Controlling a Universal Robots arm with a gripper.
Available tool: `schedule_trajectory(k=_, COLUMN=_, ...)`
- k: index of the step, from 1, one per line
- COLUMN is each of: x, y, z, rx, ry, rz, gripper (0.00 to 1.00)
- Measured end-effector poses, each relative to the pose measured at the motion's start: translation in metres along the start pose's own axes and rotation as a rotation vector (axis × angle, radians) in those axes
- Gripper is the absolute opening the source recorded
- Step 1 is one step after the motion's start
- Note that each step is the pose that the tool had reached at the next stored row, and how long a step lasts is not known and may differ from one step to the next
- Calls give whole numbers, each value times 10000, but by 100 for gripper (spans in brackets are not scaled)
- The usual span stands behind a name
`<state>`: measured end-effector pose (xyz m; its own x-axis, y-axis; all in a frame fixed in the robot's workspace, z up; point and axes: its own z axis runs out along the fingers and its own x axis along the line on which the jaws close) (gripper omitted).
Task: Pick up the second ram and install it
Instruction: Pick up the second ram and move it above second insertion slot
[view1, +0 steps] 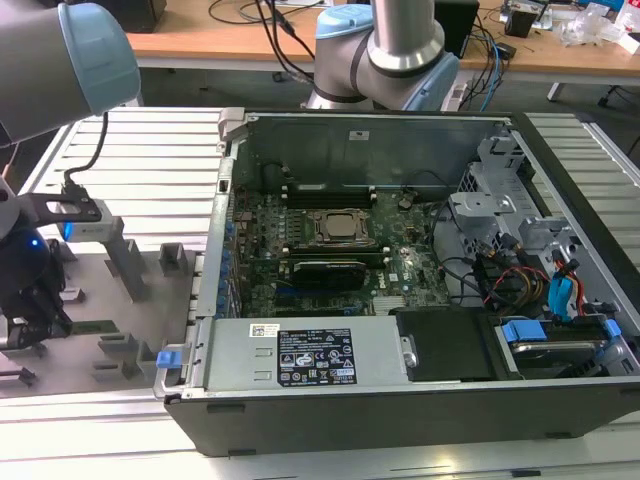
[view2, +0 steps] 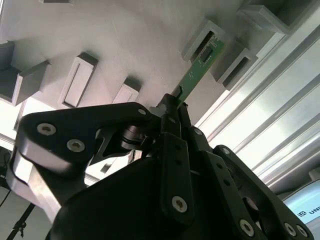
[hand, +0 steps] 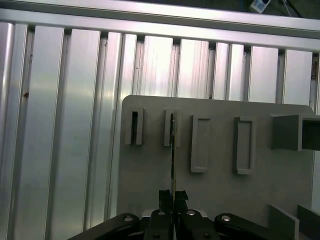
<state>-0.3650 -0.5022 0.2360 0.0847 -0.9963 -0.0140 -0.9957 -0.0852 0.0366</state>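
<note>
Two black fingers (view2: 172, 140) of the gripper (view2: 176, 104) are pinched narrow on one end of the second ram (view2: 202, 62), a green stick with dark chips. Its other end is at a slotted holder (view2: 195, 37) on the grey plate (hand: 150, 190), which lies on the ribbed aluminium desk (hand: 75, 125). In the first wrist view the stick shows edge-on. Well apart stands the open computer case (view1: 360, 140), with a white printed label (view1: 315, 357) on its silver power supply (view1: 230, 350).

The ribbed silver metal table (hand: 65, 130) shines. The flat grey plastic plate (hand: 145, 180) looks matt, the green circuit-board stick (view2: 200, 67) smooth
</note>
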Motion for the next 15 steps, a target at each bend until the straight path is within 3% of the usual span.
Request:
schedule_trajectory(k=5, x=-1, y=1, z=-56, rx=0, ry=0, rz=0, gripper=14)
schedule_trajectory(k=15, x=-1, y=3, z=-97, rx=0, ry=0, rz=1, gripper=14)
